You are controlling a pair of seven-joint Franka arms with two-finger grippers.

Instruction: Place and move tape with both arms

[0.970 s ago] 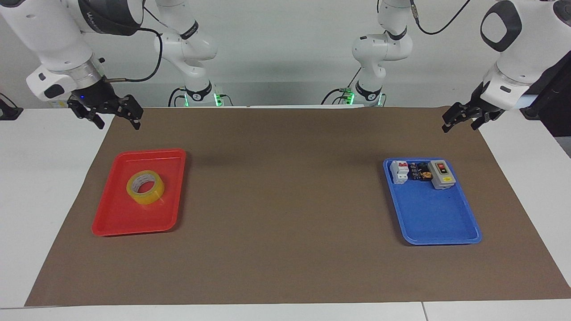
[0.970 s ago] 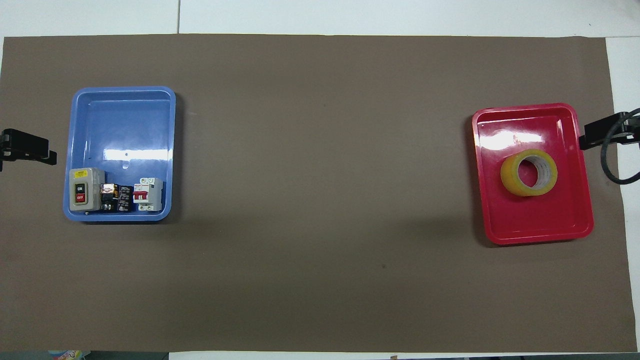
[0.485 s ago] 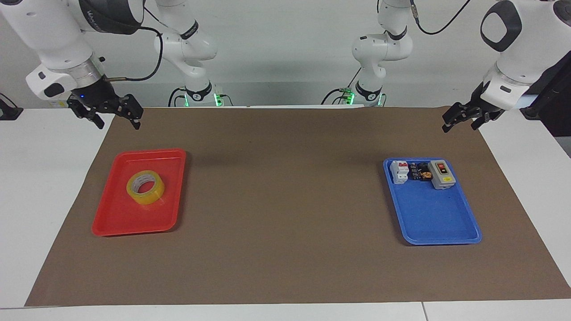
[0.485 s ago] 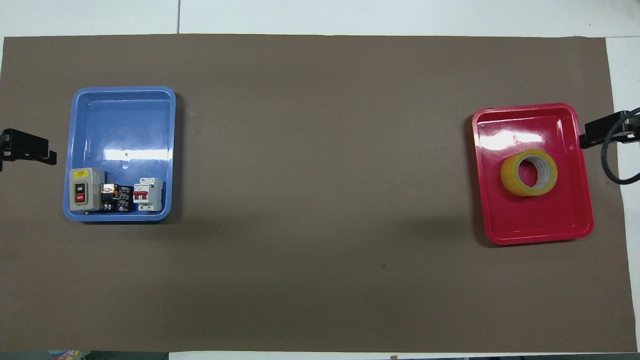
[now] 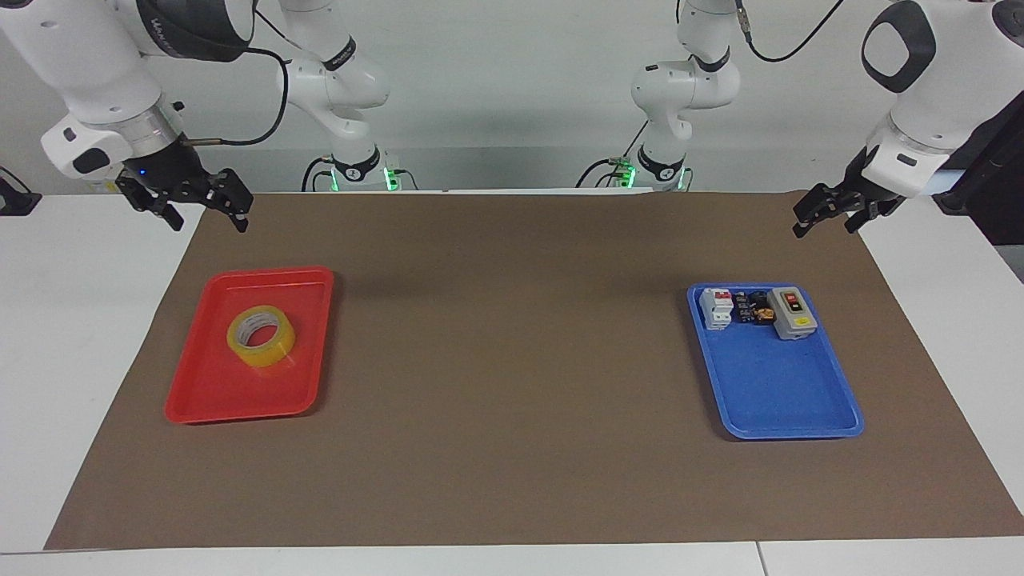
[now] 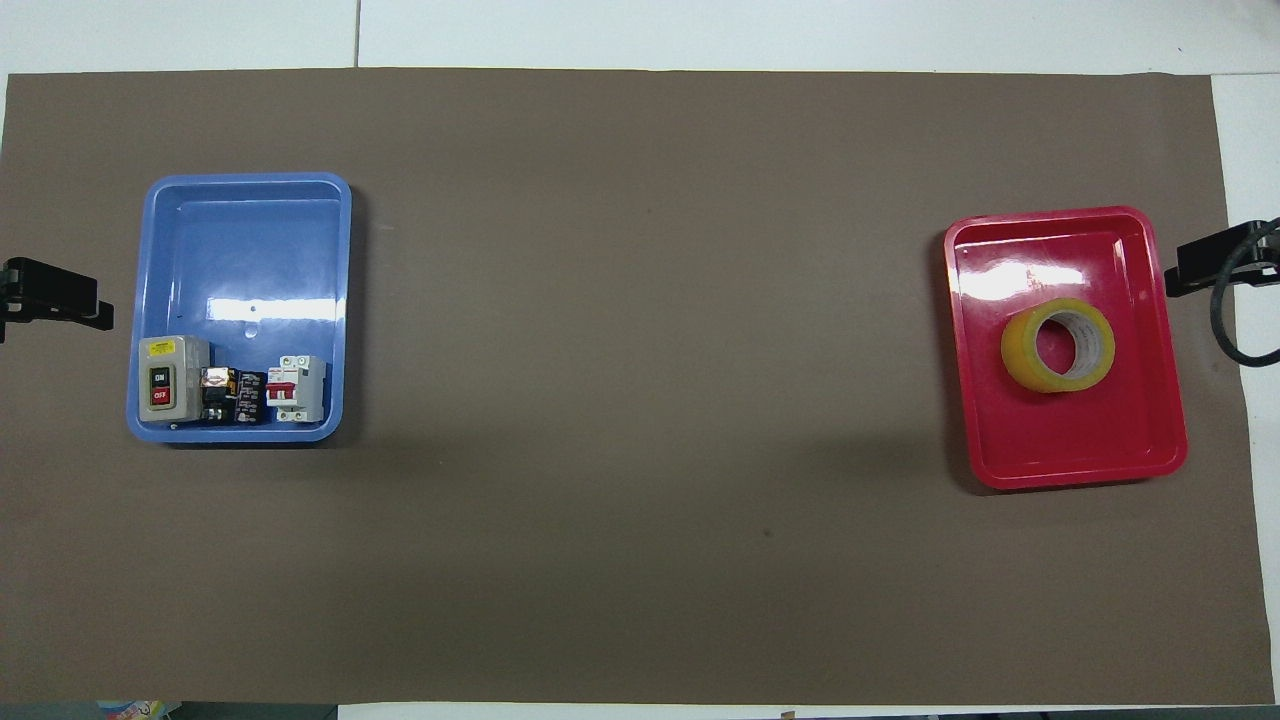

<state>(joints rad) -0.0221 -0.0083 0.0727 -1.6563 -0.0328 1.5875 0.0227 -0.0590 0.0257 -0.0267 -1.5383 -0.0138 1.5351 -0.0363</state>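
The tape, a yellow roll with a pale core, lies flat in the red tray at the right arm's end of the table; it also shows in the overhead view in that tray. My right gripper hangs open and empty in the air over the brown mat's edge beside the red tray, apart from the tape; its tip shows in the overhead view. My left gripper hangs open and empty over the mat's edge beside the blue tray; it also shows in the overhead view.
The blue tray holds a white-and-red breaker, a small dark part and a grey ON/OFF switch box along its side nearer to the robots. A brown mat covers the table between the trays.
My right gripper has barely moved. The left arm, the tape and both trays have not moved.
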